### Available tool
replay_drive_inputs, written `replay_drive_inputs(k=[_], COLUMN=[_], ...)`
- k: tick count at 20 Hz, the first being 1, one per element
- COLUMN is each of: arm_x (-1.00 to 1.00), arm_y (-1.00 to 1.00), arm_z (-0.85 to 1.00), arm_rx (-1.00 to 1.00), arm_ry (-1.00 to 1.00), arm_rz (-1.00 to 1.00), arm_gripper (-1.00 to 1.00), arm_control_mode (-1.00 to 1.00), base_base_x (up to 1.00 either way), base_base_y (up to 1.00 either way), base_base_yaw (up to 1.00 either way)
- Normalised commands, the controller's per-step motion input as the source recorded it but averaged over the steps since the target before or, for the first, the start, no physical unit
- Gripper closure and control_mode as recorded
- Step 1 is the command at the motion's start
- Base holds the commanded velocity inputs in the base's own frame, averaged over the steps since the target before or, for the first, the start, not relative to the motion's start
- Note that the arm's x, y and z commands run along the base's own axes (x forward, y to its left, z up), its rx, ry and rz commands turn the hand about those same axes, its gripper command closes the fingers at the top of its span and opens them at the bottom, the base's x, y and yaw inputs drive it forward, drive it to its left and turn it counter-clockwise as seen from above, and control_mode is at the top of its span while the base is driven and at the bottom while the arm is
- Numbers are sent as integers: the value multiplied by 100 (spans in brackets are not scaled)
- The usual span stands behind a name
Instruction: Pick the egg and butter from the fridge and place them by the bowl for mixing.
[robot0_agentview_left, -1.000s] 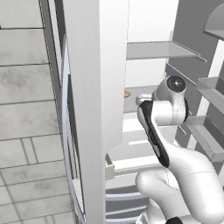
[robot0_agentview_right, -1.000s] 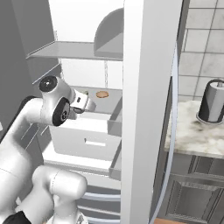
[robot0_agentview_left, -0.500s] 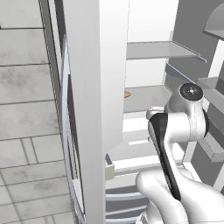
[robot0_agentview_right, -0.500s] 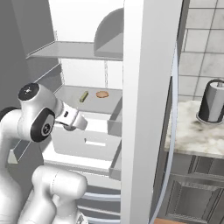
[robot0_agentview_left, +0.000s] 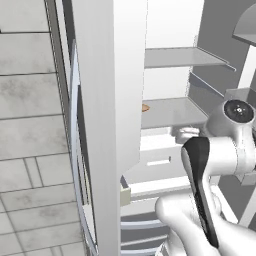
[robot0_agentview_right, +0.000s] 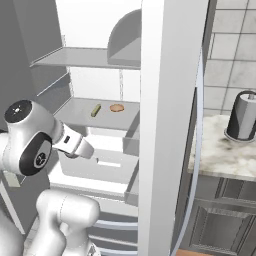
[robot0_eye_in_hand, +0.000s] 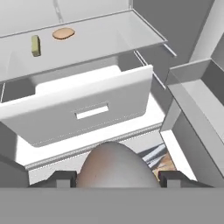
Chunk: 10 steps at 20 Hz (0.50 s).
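Note:
Seen from the hand, my gripper (robot0_eye_in_hand: 115, 177) is shut on the egg (robot0_eye_in_hand: 114, 162), a brownish-grey oval between the two dark fingertips (robot0_eye_in_hand: 61, 178). The hand (robot0_agentview_right: 75, 146) hangs in front of the open white fridge (robot0_agentview_right: 170, 100), just above a pulled-out pale drawer (robot0_eye_in_hand: 87, 109). On the grey shelf (robot0_eye_in_hand: 109, 35) behind it lies a small yellow-green stick of butter (robot0_eye_in_hand: 35, 45), also visible from the right base (robot0_agentview_right: 95, 110). The bowl is out of view.
A flat brown oval item (robot0_eye_in_hand: 64, 33) lies next to the butter on the shelf. The fridge door (robot0_agentview_left: 110, 100) stands close on the arm's side. A dark cylindrical vessel (robot0_agentview_right: 242, 116) sits on the marble counter (robot0_agentview_right: 220, 150) to the right.
The hand has drawn back from the shelf and dropped toward the drawer front, with the elbow swinging outward. The butter now shows uncovered on the shelf.

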Motion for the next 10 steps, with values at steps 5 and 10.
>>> replay_drive_inputs(k=[5, 10], arm_x=[-50, -13], arm_y=[0, 0], arm_z=[56, -1], arm_rx=[0, 0], arm_ry=[-29, 2], arm_rz=[1, 0], arm_gripper=[100, 100], arm_control_mode=[-100, 100], base_base_x=[0, -39], base_base_y=[0, 0], base_base_yaw=[0, 0])
